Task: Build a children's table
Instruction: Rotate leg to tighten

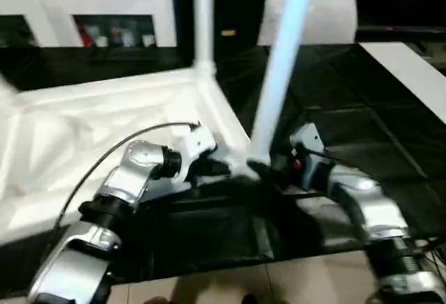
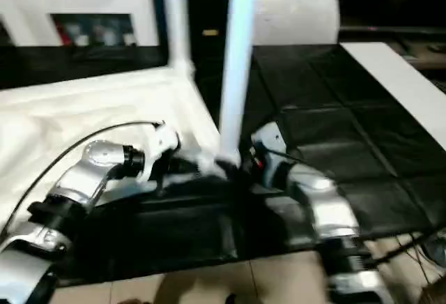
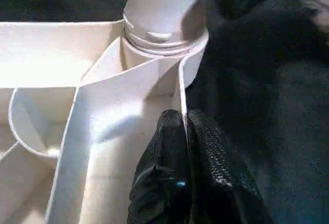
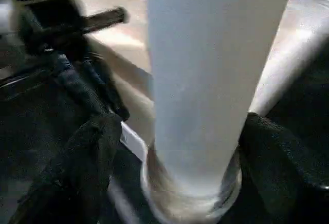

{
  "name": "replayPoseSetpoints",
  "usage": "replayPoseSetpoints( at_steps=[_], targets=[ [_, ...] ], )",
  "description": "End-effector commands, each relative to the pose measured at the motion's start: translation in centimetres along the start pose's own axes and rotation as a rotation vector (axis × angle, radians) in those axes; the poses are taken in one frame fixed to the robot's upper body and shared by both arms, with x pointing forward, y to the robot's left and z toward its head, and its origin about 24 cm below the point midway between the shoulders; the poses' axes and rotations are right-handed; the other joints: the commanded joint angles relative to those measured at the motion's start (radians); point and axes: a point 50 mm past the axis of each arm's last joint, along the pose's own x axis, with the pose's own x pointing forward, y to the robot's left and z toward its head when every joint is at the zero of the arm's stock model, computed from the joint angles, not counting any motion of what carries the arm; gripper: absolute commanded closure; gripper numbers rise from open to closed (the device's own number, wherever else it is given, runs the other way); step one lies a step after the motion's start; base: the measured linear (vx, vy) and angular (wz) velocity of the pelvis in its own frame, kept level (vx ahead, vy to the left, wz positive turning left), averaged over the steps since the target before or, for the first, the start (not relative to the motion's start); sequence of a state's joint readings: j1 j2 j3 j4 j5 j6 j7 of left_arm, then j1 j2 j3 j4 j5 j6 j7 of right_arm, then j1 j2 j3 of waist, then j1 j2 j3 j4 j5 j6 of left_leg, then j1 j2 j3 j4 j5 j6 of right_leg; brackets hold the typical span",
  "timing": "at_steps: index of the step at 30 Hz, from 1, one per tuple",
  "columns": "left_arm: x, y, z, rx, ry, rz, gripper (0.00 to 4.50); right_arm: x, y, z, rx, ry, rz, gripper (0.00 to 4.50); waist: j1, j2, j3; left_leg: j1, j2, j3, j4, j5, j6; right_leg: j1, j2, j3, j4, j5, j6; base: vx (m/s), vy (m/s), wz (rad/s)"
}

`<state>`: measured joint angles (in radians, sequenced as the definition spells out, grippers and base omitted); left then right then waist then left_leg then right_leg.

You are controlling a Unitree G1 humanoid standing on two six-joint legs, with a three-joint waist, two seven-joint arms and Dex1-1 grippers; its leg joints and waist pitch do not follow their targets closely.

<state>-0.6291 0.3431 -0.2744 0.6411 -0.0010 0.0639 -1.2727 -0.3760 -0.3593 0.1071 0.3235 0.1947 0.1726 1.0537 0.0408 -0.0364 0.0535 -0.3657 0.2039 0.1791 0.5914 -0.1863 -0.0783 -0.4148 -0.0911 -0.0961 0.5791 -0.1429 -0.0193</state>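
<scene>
Black-covered work table carrying the inverted children's table (image 1: 104, 130): near-corner leg (image 1: 279, 74) upright between the spread fingers of the right tool (image 1: 268, 168), ungripped; left tool (image 3: 180, 147) clenched on the adjoining rim.

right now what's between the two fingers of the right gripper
The lower end of a white table leg, standing in the tabletop's near corner socket, as the right wrist view shows. The right gripper's fingers flank it, apparently apart from it.
</scene>
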Motion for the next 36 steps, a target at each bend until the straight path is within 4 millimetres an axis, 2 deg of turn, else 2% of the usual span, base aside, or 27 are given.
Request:
replayPoseSetpoints(
  at_steps=[1, 9, 12, 13, 22, 25, 30, 32, 33, 35, 36],
  targets=[
    [0.4, -0.6, 0.5, 0.061, 0.024, -0.133, 4.50, -0.3, 0.2, 0.5, -0.063, 0.003, 0.089, 0.63, 0.000, 0.002, -0.066, 0.017, 0.033, -0.001, -0.071, -0.242, 0.068, 0.053, -0.054, 0.051, -0.066, -0.316, -0.204, 0.000, 0.000, 0.00],
    [-0.3, -0.9, -0.3, 0.119, 0.141, -0.263, 4.50, -0.8, 0.6, 0.4, -0.040, 0.071, 0.304, 1.29, 0.019, 0.001, -0.066, 0.015, 0.035, -0.002, -0.073, -0.251, 0.051, 0.058, -0.058, 0.050, -0.063, -0.338, -0.195, 0.000, 0.000, 0.00],
    [-0.4, -0.8, -0.1, 0.123, 0.139, -0.272, 4.50, -0.8, 0.6, 0.3, -0.042, 0.085, 0.331, 1.43, 0.022, 0.001, -0.067, 0.015, 0.035, -0.003, -0.072, -0.240, 0.049, 0.058, -0.059, 0.049, -0.063, -0.340, -0.197, 0.000, 0.000, 0.00],
    [-0.4, -0.7, 0.0, 0.127, 0.140, -0.278, 4.50, -0.8, 0.5, 0.3, -0.043, 0.088, 0.346, 1.59, 0.023, -0.002, -0.067, 0.013, 0.034, -0.002, -0.070, -0.232, 0.050, 0.059, -0.058, 0.049, -0.061, -0.334, -0.197, 0.000, 0.000, 0.00],
    [-0.6, -0.6, 0.0, 0.137, 0.147, -0.297, 4.50, -0.8, 0.6, 0.4, -0.034, 0.086, 0.389, 2.44, 0.034, -0.001, -0.071, 0.014, 0.036, -0.001, -0.069, -0.208, 0.053, 0.060, -0.059, 0.048, -0.055, -0.299, -0.209, 0.000, 0.000, 0.00],
    [-0.6, -0.6, 0.0, 0.135, 0.145, -0.301, 4.50, -0.8, 0.7, 0.3, -0.026, 0.088, 0.404, 2.51, 0.039, -0.002, -0.070, 0.015, 0.036, -0.001, -0.070, -0.219, 0.047, 0.060, -0.059, 0.048, -0.058, -0.326, -0.199, 0.000, 0.000, 0.00],
    [-0.5, -0.6, -0.1, 0.129, 0.138, -0.296, 4.50, -0.7, 1.0, -0.1, -0.012, 0.094, 0.412, 2.54, 0.043, 0.000, -0.070, 0.015, 0.037, -0.001, -0.070, -0.211, 0.046, 0.060, -0.058, 0.048, -0.055, -0.305, -0.203, 0.000, 0.000, 0.00],
    [-0.4, -0.6, -0.1, 0.115, 0.124, -0.271, 4.50, -0.6, 1.3, -0.3, 0.003, 0.090, 0.406, 2.55, 0.043, 0.000, -0.071, 0.015, 0.036, -0.001, -0.070, -0.210, 0.045, 0.061, -0.057, 0.048, -0.054, -0.302, -0.203, 0.000, 0.000, 0.00],
    [0.0, -0.1, 0.0, 0.074, 0.099, -0.184, 4.50, -0.2, 1.7, -0.6, 0.049, 0.079, 0.366, 2.55, 0.045, 0.001, -0.067, 0.017, 0.037, 0.000, -0.072, -0.216, 0.044, 0.059, -0.056, 0.049, -0.057, -0.310, -0.201, 0.000, 0.000, 0.00],
    [0.2, 0.1, 0.2, 0.057, 0.083, -0.143, 4.50, 0.1, 1.8, -0.8, 0.053, 0.077, 0.324, 2.55, 0.044, 0.000, -0.064, 0.018, 0.036, -0.001, -0.074, -0.242, 0.039, 0.059, -0.058, 0.047, -0.063, -0.357, -0.190, 0.000, 0.000, 0.00],
    [0.5, 0.3, 0.3, 0.032, 0.061, -0.096, 4.50, 0.6, 1.8, -1.1, 0.059, 0.094, 0.259, 2.55, 0.040, 0.000, -0.059, 0.023, 0.035, -0.003, -0.075, -0.281, 0.024, 0.052, -0.060, 0.047, -0.070, -0.422, -0.173, 0.000, 0.000, 0.00]
  ],
)
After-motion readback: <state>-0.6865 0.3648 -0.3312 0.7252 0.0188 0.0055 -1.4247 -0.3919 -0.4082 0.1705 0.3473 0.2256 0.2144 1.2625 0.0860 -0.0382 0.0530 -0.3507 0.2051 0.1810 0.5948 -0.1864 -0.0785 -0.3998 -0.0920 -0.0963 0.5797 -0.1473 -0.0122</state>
